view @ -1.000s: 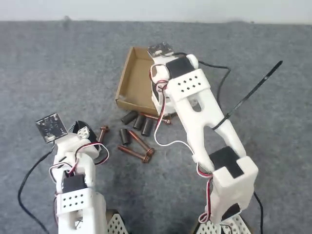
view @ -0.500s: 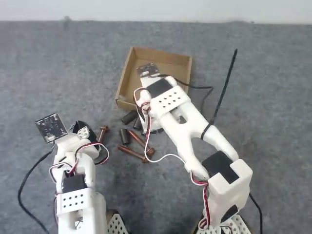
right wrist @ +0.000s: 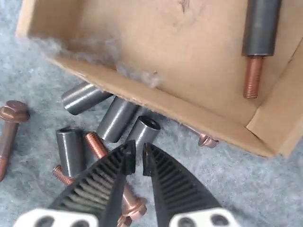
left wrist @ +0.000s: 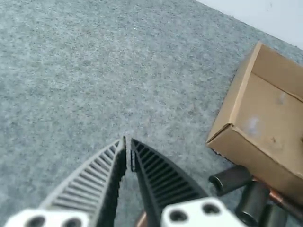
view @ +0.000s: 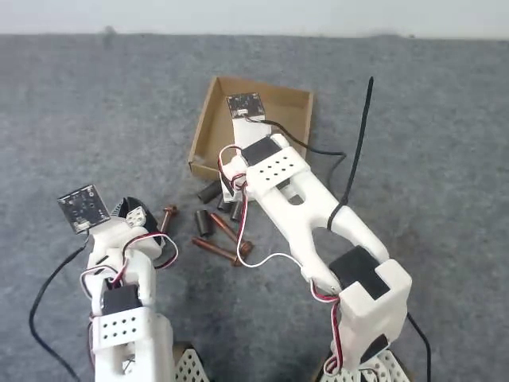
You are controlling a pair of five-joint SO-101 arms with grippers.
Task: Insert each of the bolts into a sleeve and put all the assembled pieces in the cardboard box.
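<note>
Table (view: 95,103): grey, felt-like surface.

Left arm (view: 119,286): stands at 7 o'clock on the table. The left claw (left wrist: 128,143) is closed to a hairline slit with nothing between its fingers, and it sits over bare table.

One bolt (view: 167,216) lies just beside that arm's wrist, at its 3 o'clock, apart from the other parts.

Centre of table: three sleeves (view: 225,199) lie side by side just outside the near wall of the box. A fourth sleeve (view: 203,223) lies at 7 o'clock from that row. Two bolts (view: 231,232) lie at 5 o'clock from the fourth sleeve, with their heads close together.

The right claw (right wrist: 137,147) hovers above the row of three sleeves. Its fingers are closed to a narrow gap and grip nothing.

The cardboard box (view: 208,131) sits at 12 o'clock from the sleeves, open side up. One assembled piece (right wrist: 261,28), a dark sleeve with copper thread protruding from one end, lies flat on the box floor near a corner.

Right arm (view: 302,207): extends from its base at 5 o'clock on the table to the near wall of the box.
</note>
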